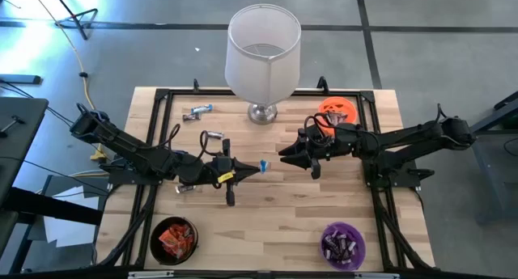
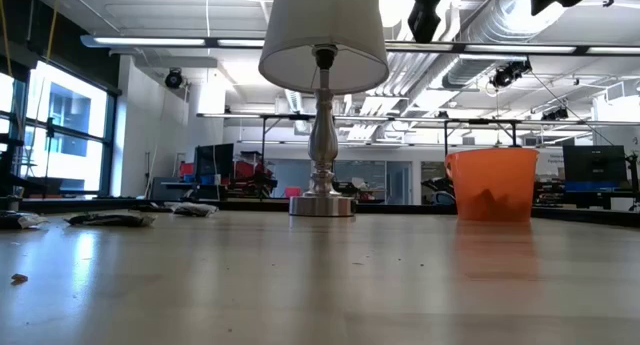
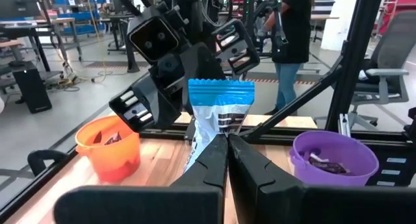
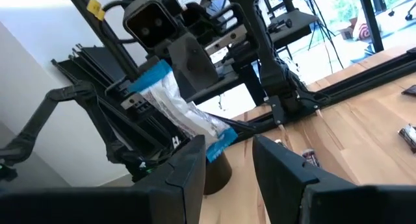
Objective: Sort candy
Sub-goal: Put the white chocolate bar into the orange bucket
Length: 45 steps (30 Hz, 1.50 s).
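Observation:
My left gripper is shut on a silvery blue-white candy, held in the air over the middle of the table. My right gripper faces it from the table's right, open, its fingers close to the candy's free blue end; I cannot tell whether they touch it. Two more wrapped candies lie flat on the table's far left. A black bowl holds orange-red candies, a purple bowl dark ones, and an orange bowl stands at the far right. My left gripper pinches the candy's wrapper a little above its lower end between its two fingertips. The fingers lie level and point toward the table's right. The candy is lifted clear of the table and rises beyond the fingertips, its crimped blue end on top.
A lamp with a white shade stands on a metal foot at the table's far middle, close behind both grippers. A black frame runs round the table's edge. A person stands in the room beyond.

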Tool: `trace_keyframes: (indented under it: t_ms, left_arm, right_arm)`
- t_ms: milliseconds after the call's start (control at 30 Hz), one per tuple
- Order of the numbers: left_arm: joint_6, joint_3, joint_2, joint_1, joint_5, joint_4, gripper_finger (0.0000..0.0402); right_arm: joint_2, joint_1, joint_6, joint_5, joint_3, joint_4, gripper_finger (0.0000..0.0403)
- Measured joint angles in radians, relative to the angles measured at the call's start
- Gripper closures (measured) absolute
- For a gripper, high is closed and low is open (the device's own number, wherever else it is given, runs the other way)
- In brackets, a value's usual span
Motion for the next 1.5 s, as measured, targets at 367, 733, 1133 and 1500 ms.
trace_keyframes:
  t_ms: [367,733,1133,1500]
  left_arm:
    - [0.009,0.0,0.0,-0.005,0.0,0.0,0.0402]
    - [0.0,0.0,0.0,-0.007,-0.001,0.001,0.0402]
    - [0.0,0.0,0.0,-0.007,-0.001,0.001,0.0402]
    - [-0.229,-0.001,0.01,-0.006,0.041,-0.284,0.0401]
  right_arm:
    - [0.0,0.0,0.0,0.0,0.0,-0.016,0.0279]
    - [0.0,0.001,0.002,-0.001,0.0,-0.03,0.0279]
    - [-0.001,0.001,-0.06,-0.018,0.0,-0.037,0.0279]
    - [-0.001,0.034,-0.108,-0.019,0.0,-0.198,0.0279]
